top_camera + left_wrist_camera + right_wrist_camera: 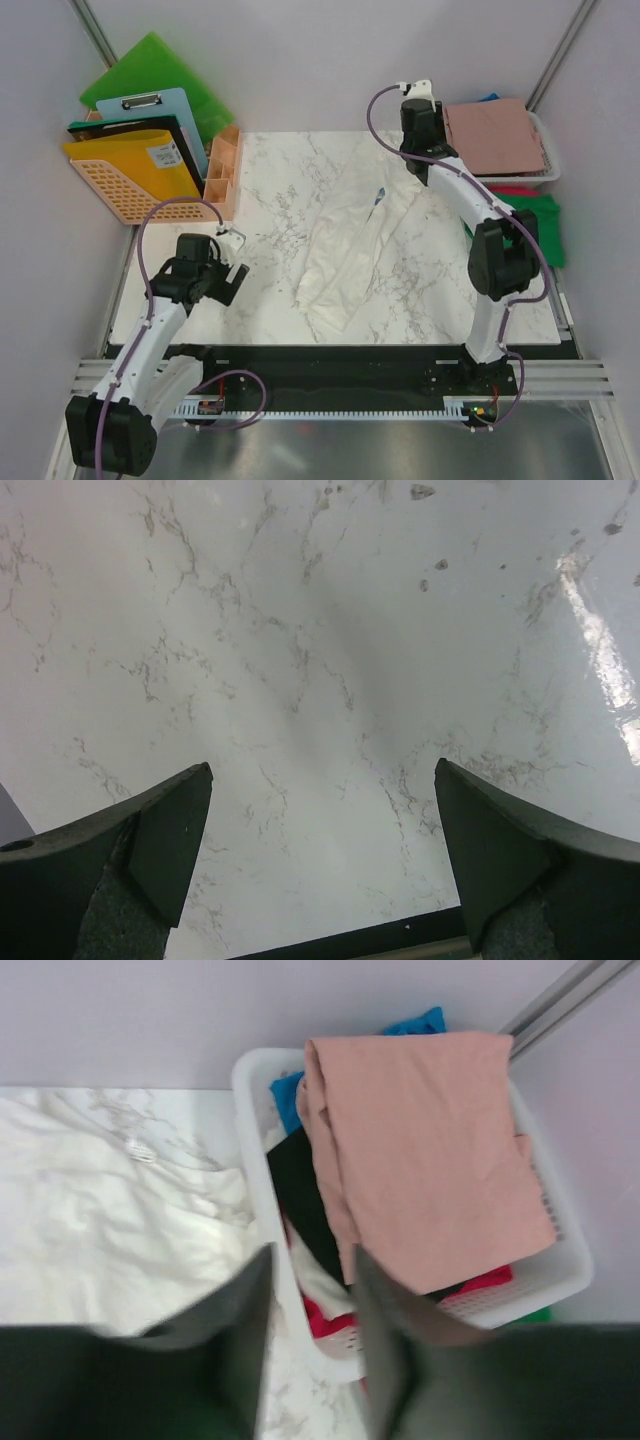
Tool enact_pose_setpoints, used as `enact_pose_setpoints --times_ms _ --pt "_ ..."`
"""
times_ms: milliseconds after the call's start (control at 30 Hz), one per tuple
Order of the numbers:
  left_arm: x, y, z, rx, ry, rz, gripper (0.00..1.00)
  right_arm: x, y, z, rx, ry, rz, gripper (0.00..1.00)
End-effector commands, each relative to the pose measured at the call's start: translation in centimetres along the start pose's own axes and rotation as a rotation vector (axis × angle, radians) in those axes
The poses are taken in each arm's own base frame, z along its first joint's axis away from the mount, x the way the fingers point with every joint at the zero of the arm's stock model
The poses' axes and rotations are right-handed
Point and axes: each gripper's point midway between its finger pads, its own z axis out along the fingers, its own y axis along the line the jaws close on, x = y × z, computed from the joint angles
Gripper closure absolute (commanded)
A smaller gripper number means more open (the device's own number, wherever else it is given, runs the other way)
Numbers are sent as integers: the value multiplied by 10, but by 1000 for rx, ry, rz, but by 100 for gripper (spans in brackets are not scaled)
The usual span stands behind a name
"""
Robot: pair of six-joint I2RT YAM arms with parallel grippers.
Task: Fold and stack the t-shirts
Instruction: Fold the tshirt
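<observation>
**Surface and margins**
- The marble surface (270,170) is bounded by grey walls at the left, far and right sides; the arm bases sit along the near edge.
- An orange mesh rack (125,190) holding folder boards fills the far-left corner. A white basket (548,160) stands at the far-right corner.

**T-shirts**
- The cream-white t-shirt (350,255) lies crumpled in a long diagonal strip at mid-surface, with its small blue print (379,196) at the far end. Bare marble shows on both long sides, more on the left.
- The dusty-pink t-shirt (430,1150) lies folded on top of the basket, overlapping its rim (570,1270). Black (300,1200), red (330,1320) and blue (415,1022) cloth shows beneath it.
- The green t-shirt (545,225) lies at the right edge, near side of the basket.

**Pincers**
- Left pincer (320,860): released, jaws wide, over bare marble near the left edge, well apart from the cream-white t-shirt.
- Right pincer (310,1300): jaws parted by a narrow gap, grasping nothing, above the basket's left rim, beside the dusty-pink t-shirt
</observation>
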Motion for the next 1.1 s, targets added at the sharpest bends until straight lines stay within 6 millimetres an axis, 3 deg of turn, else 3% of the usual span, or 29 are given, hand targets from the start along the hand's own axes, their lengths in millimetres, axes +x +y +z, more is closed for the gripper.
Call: enact_pose_setpoints --times_ms 0,33,67,100,133,167,200,267,300,433,467,567,667,800,933,1067 --pt "-29 -18 -14 119 -128 69 0 16 9 -31 -216 89 -28 43" --pt "-29 -29 -19 182 -120 86 0 38 17 -43 -313 169 -91 20" --pt "-45 -45 -30 296 -183 113 0 46 28 -54 -412 201 -104 4" --pt "-53 -56 -37 364 -204 129 0 46 34 -70 -494 215 -80 2" --pt "-69 -62 -48 421 -234 146 0 66 36 -83 -556 267 -110 2" --pt "-75 -85 -61 551 -246 172 0 61 28 -97 -580 251 -97 2" --pt "-83 -93 -66 590 -254 193 0 81 24 -104 -578 289 -109 2" --pt "-108 -105 -69 637 -236 207 0 90 13 -116 -593 268 -173 2" --pt "-116 -109 -68 648 -230 218 0 100 -6 -121 -527 267 -191 2" --pt "-156 -121 -41 656 -161 229 0 123 -41 -137 -462 268 -221 2" --pt "-159 -134 -27 694 -113 238 0 129 -53 -141 -429 272 -222 2" --pt "-158 -165 -10 766 -48 252 0 127 -71 -146 -387 253 -182 2" --pt "-155 -182 6 791 -5 290 0 123 -83 -148 -372 231 -130 2" --pt "-166 -191 24 794 -20 322 0 123 -83 -148 -391 236 -96 2" --pt "-185 -194 29 795 -56 323 0 129 -85 -145 -384 259 -95 2" --pt "-187 -204 32 815 -37 317 0 137 -81 -145 -398 273 -87 2"
